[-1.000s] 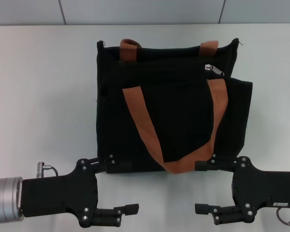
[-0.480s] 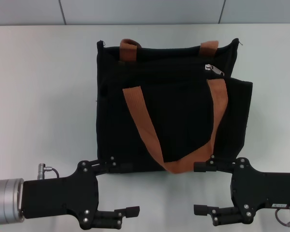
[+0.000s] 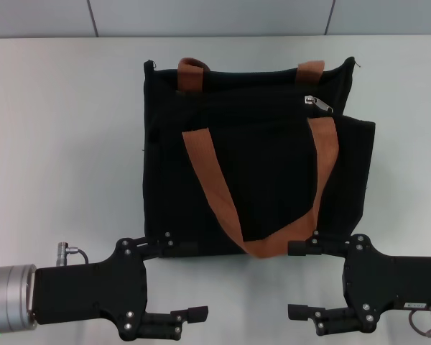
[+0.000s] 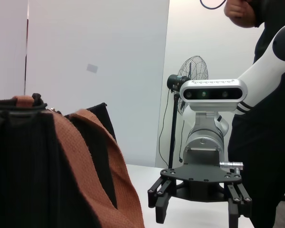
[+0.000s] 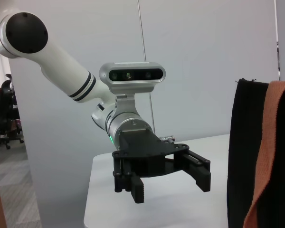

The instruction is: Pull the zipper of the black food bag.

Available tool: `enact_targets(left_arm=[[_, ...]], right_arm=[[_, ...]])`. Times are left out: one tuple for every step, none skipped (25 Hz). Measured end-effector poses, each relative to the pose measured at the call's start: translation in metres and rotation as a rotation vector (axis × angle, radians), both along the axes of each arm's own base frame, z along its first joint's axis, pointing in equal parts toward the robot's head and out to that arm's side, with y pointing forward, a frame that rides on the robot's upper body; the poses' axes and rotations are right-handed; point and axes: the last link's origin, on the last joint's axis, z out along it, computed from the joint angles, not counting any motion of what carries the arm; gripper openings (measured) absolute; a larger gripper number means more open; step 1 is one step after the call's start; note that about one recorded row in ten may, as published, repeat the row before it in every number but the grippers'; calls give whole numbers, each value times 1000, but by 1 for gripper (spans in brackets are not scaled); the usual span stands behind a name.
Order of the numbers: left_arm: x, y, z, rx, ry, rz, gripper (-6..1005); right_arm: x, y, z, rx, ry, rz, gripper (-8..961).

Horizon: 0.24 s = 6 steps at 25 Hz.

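Note:
The black food bag [image 3: 251, 172] stands upright in the middle of the white table, its two orange-brown handles spread over it. The silver zipper [image 3: 317, 102] pull sits near the bag's far right corner. My left gripper [image 3: 189, 281] hovers open at the bag's near left corner, holding nothing. At the near right corner my right gripper [image 3: 296, 280] is also open and holds nothing. The left wrist view shows the bag [image 4: 28, 166] close up and the right gripper [image 4: 197, 213] beyond it. In the right wrist view the left gripper [image 5: 171, 187] faces the bag's edge [image 5: 244, 152].
The white table [image 3: 65, 144] stretches bare to both sides of the bag. A grey wall runs along its far edge. In the left wrist view a fan [image 4: 192, 76] and a person [image 4: 261, 118] stand behind the robot.
Both grippers have shifted a few pixels toward the near edge. The bag and the zipper pull have not moved.

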Motion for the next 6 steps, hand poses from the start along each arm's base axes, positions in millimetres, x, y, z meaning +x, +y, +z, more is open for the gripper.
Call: enact_targets(left_arm=[[0, 0, 0, 0, 0, 0, 830], [0, 0, 0, -1, 1, -1, 830], [0, 0, 0, -2, 1, -2, 830], [0, 0, 0, -4, 2, -3, 830], [0, 0, 0, -4, 2, -3, 830], [0, 0, -1, -5, 4, -4, 830]], right_arm=[[0, 0, 0, 0, 0, 1, 829], [-1, 1, 0, 0, 0, 2, 829], [-1, 1, 0, 0, 0, 3, 829], [-1, 1, 0, 0, 0, 4, 829], [-1, 1, 0, 0, 0, 5, 829], [-1, 2, 0, 0, 0, 6, 829]])
